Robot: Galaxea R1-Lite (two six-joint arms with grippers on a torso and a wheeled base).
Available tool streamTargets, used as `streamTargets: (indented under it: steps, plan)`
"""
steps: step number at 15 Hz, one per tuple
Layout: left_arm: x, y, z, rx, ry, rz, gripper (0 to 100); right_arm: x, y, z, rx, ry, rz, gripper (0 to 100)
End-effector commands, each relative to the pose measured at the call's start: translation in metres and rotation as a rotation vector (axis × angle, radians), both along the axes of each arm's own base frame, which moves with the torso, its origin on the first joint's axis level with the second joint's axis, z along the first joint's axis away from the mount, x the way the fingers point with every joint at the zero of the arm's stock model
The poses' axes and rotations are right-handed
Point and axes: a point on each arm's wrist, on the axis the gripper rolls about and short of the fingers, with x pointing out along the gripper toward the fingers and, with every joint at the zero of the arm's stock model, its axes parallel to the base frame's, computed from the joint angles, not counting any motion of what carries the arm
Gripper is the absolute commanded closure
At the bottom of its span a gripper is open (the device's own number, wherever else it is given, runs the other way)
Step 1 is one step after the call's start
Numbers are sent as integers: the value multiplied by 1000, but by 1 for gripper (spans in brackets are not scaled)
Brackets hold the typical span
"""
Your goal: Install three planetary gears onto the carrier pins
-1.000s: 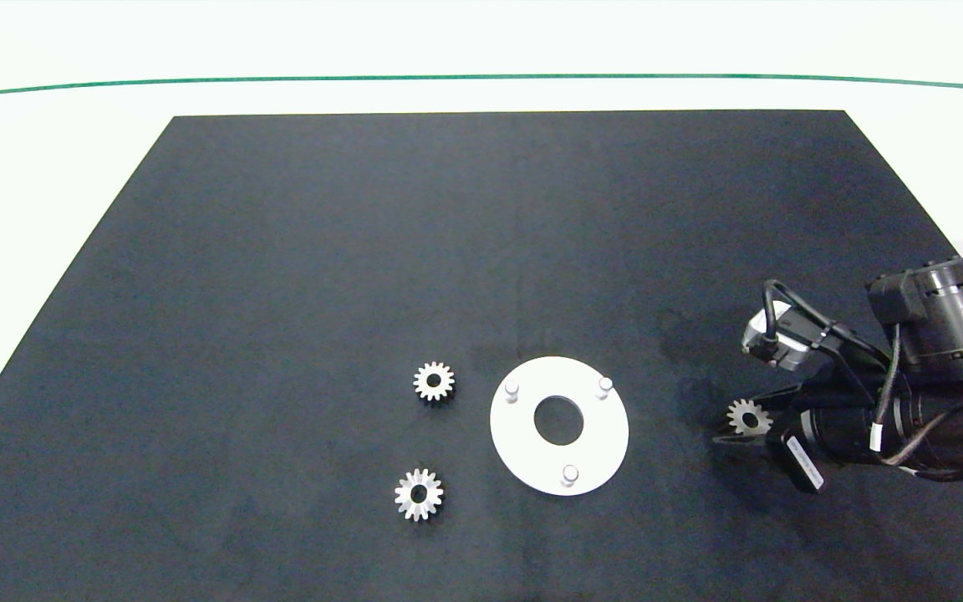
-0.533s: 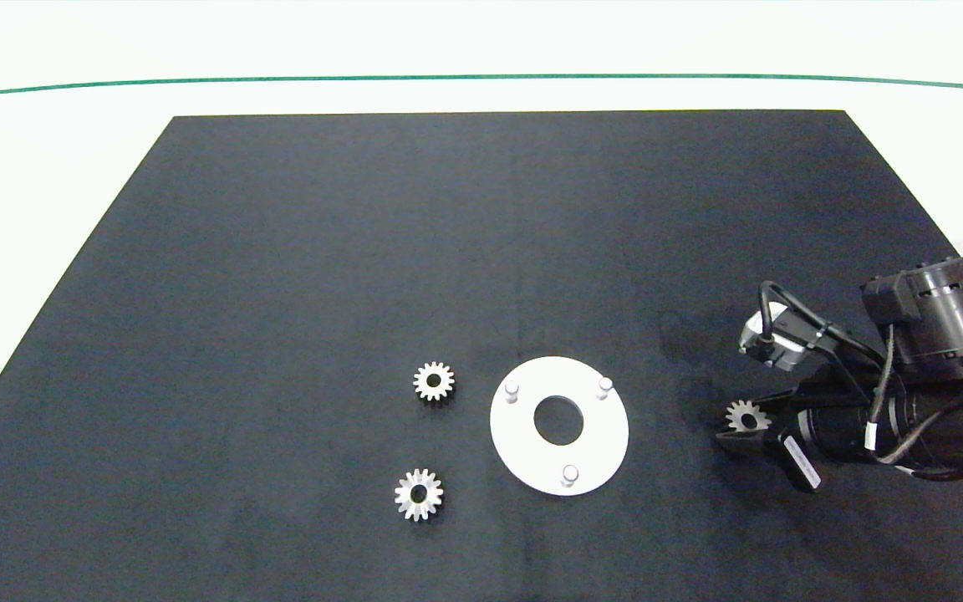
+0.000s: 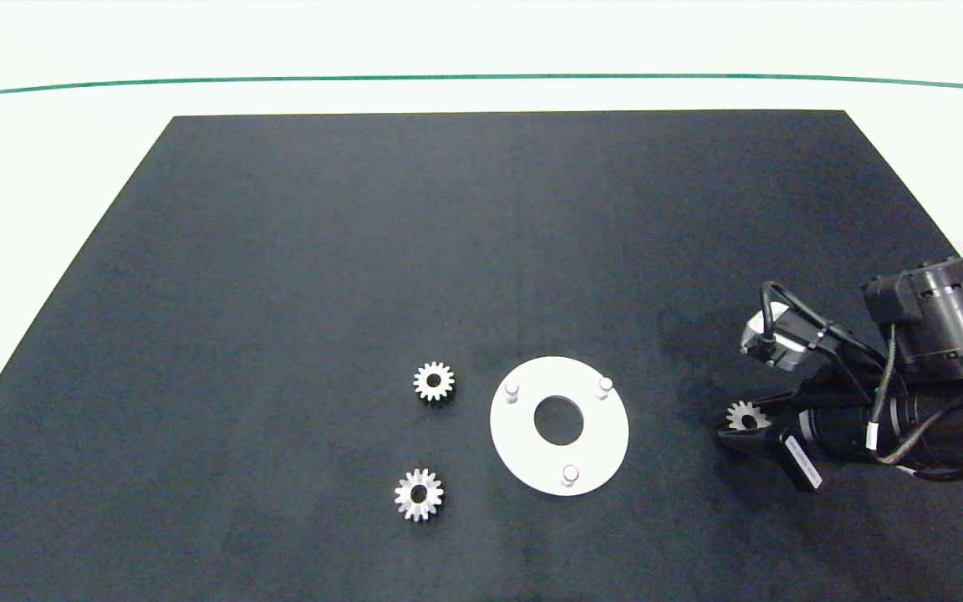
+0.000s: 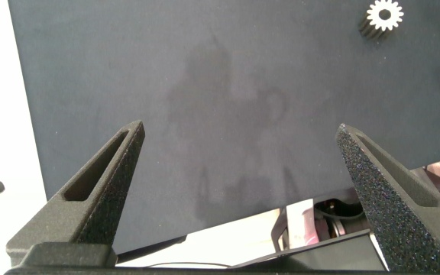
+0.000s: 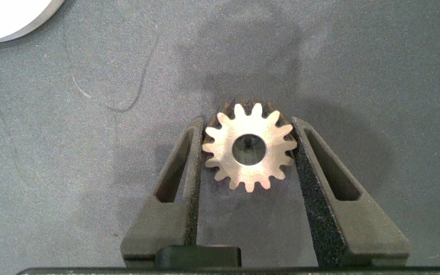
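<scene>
The right gripper [image 3: 741, 422] sits low over the dark mat [image 3: 481, 251] on the table, at the right side of the head view, well to the right of the white disc [image 3: 523, 451]. Its two fingers [image 5: 176, 183] are closed onto a gear [image 5: 248, 147], one finger touching the teeth on each side, so the gear sits squarely between them with its centre hole showing. In the head view the same gear [image 3: 745, 415] shows at the tip of the gripper, partly covered by the lower finger. Whether it rests on the mat or is lifted just clear of it cannot be told.

The disc lies flat on the mat and carries three pins, all bare: one at its upper left [image 3: 512, 389], one at its upper right [image 3: 605, 385] and one near its lower edge [image 3: 569, 474]. A curved edge of the disc [image 5: 6, 23] shows in a corner of the right wrist view, apart from the held gear.

Two more gears lie flat on the mat left of the disc (neither touching it): one near the upper-left pin [image 3: 434, 381], the other lower down [image 3: 419, 494].

The left gripper [image 4: 243, 145] is outside the head view. Its fingers [image 4: 101, 191] are spread wide with nothing between them, above a bare part of the mat near its edge, with one gear [image 4: 383, 17] lying well beyond them.
</scene>
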Motion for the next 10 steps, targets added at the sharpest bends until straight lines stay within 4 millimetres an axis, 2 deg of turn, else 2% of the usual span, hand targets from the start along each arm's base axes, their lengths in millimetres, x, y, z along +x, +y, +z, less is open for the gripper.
streamTargets:
  steps: [1,6,10]
  plan:
    - [-1,0,2,1,-6,-1,0,-1,0,1,-1,-4,1,73]
    - [-2,0,3,1,-11,-1,0,-5,-3,9,2,-37,1,81]
    - [-2,0,3,2,-9,0,0,-26,-1,58,26,-178,49,81]
